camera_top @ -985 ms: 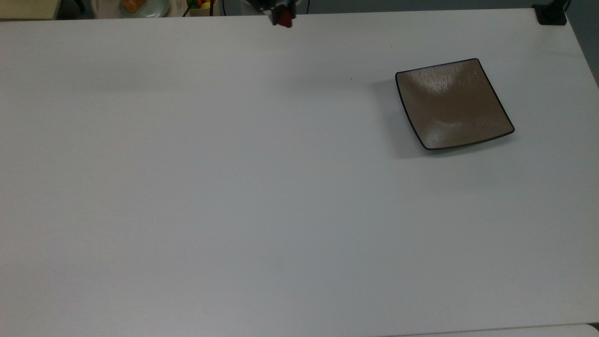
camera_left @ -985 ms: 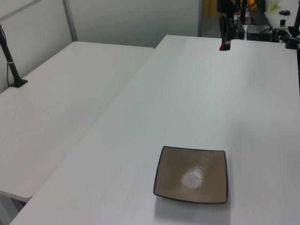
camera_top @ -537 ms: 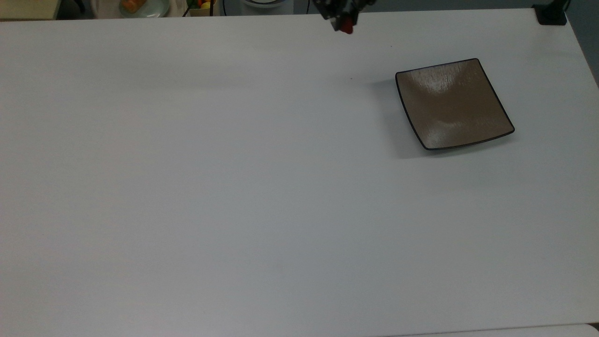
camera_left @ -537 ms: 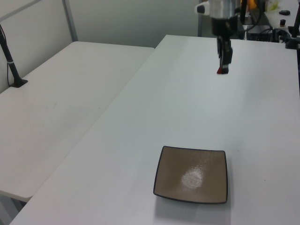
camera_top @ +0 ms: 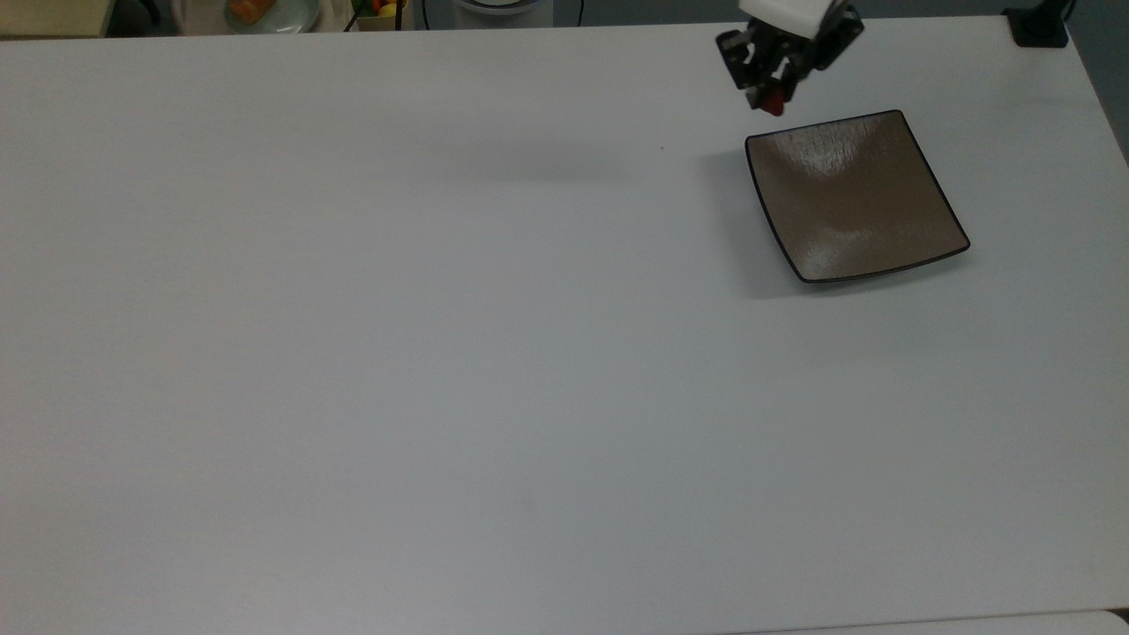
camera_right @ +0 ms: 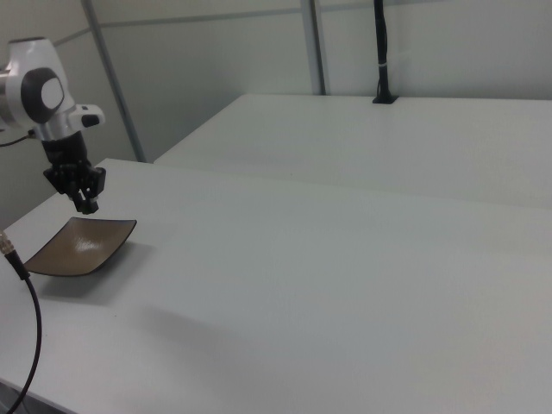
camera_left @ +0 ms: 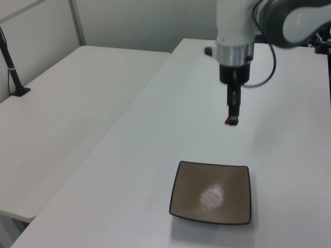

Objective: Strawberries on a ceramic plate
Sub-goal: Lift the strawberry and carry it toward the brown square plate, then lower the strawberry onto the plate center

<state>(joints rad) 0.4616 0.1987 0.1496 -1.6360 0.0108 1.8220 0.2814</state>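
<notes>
Now the gripper [camera_top: 770, 95] hangs clamped on the strawberry [camera_top: 773, 106] — just off the plate's [camera_top: 851, 198] far-left corner in the top view, above the table [camera_top: 441, 353]; the plate's middle lies nearer and rightward.

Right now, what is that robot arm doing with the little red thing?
The robot's gripper is carrying a small red strawberry pinched between its fingers, up in the air above the white table. It hangs close to the square brown ceramic plate, near the plate's corner in the top view, not yet over its middle. The plate has nothing on it. It looks like the strawberry is about to be put on the plate.
</notes>
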